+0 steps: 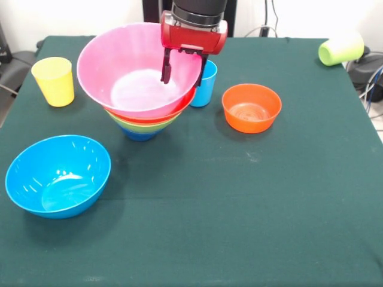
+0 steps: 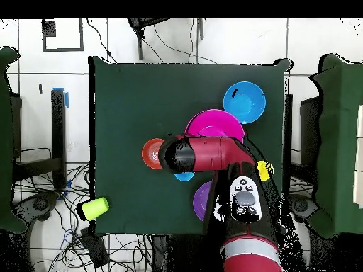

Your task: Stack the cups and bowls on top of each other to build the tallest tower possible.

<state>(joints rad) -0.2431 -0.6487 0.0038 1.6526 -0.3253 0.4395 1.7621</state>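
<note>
Evidently parted fingers (image 1: pixel 184 67) straddling pink bowl (image 1: pixel 114 66) rim

On the dark green bench (image 2: pixel 135 99), the large pink bowl (image 2: pixel 216 126) sits near the centre, with a light blue bowl (image 2: pixel 244 101) just beside it at two o'clock. The red arm (image 2: pixel 213 154) reaches in from six o'clock, covering the pink bowl's lower edge. A small orange bowl (image 2: pixel 151 153) lies at nine o'clock of the arm's end, a purple bowl (image 2: pixel 204 200) shows under the arm, and a lime green cup (image 2: pixel 93 207) lies toppled at the eight o'clock corner.
</note>
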